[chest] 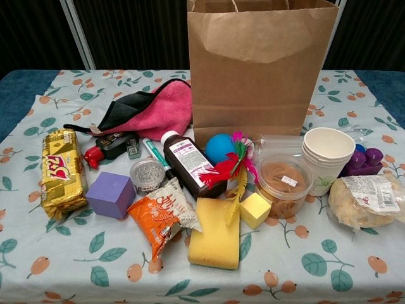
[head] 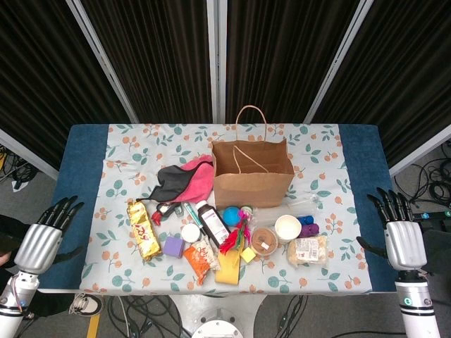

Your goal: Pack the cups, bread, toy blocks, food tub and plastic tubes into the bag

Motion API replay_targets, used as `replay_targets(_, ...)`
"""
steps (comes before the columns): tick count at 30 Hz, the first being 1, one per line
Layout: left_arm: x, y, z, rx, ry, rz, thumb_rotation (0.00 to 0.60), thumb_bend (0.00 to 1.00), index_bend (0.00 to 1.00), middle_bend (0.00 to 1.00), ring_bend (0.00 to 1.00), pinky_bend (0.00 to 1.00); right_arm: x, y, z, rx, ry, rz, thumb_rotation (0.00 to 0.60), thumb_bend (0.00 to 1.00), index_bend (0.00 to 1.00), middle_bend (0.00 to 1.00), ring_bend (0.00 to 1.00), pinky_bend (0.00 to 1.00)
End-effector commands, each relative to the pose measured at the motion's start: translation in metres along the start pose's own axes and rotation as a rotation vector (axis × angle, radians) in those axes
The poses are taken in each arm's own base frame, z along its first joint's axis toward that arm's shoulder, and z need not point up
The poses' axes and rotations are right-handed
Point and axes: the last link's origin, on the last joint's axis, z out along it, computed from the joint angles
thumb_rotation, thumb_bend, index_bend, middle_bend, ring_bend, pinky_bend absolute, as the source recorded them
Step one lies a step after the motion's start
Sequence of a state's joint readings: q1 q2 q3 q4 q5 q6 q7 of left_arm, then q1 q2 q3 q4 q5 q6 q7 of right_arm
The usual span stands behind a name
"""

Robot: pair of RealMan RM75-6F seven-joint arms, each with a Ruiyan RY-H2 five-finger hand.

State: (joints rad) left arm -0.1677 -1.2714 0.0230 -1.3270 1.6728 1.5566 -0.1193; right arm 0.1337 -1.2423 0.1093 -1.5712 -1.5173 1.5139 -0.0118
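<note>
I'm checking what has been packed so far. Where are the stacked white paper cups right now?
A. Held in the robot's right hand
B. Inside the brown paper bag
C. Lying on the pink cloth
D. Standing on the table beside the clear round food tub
D: the stacked white paper cups stand upright on the table just right of the clear round food tub, in front of the brown paper bag.

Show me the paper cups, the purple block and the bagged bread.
paper cups (chest: 327, 155), chest view, outer wall of the stack.
purple block (chest: 111, 193), chest view, its top face.
bagged bread (chest: 354, 206), chest view, wrapped loaf beside label.
</note>
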Motion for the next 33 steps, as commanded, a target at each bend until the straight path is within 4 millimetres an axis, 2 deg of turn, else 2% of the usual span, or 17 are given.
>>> replay_targets(1, -0.001, -0.001, -0.001, 0.006, 0.000, -0.002, 0.600, 0.03, 0.13, 0.16, 0.08, 0.20, 0.000, 0.000, 0.000, 0.000, -0.002, -0.004, 0.600, 0.00, 0.16, 0.07, 0.00, 0.00)
replay_targets(9, 0.000, 0.002, -0.002, -0.001, -0.001, -0.007, 0.600, 0.03, 0.13, 0.15, 0.08, 0.20, 0.006, -0.002, 0.000, 0.007, -0.005, -0.003, 0.600, 0.00, 0.16, 0.08, 0.00, 0.00)
replay_targets(13, 0.001, 0.000, 0.001, 0.006, 0.004, -0.010, 0.600, 0.03, 0.13, 0.15, 0.08, 0.20, 0.006, -0.006, 0.004, 0.021, -0.023, -0.008, 0.600, 0.00, 0.16, 0.14, 0.01, 0.00)
replay_targets(19, -0.002, -0.002, 0.000, 0.007, 0.002, -0.024, 0.600, 0.03, 0.13, 0.15, 0.08, 0.20, -0.010, -0.035, 0.013, 0.096, -0.148, -0.011, 0.600, 0.00, 0.16, 0.18, 0.05, 0.08)
replay_targets(27, -0.002, -0.006, 0.000, 0.008, 0.007, -0.039, 0.600, 0.03, 0.13, 0.16, 0.08, 0.20, -0.036, -0.080, 0.033, 0.167, -0.344, 0.003, 0.600, 0.00, 0.17, 0.17, 0.05, 0.12)
replay_targets(33, 0.001, -0.010, 0.001, 0.017, 0.022, -0.051, 0.600, 0.03, 0.13, 0.16, 0.08, 0.20, -0.054, -0.097, 0.042, 0.178, -0.403, -0.038, 0.600, 0.00, 0.17, 0.16, 0.05, 0.12)
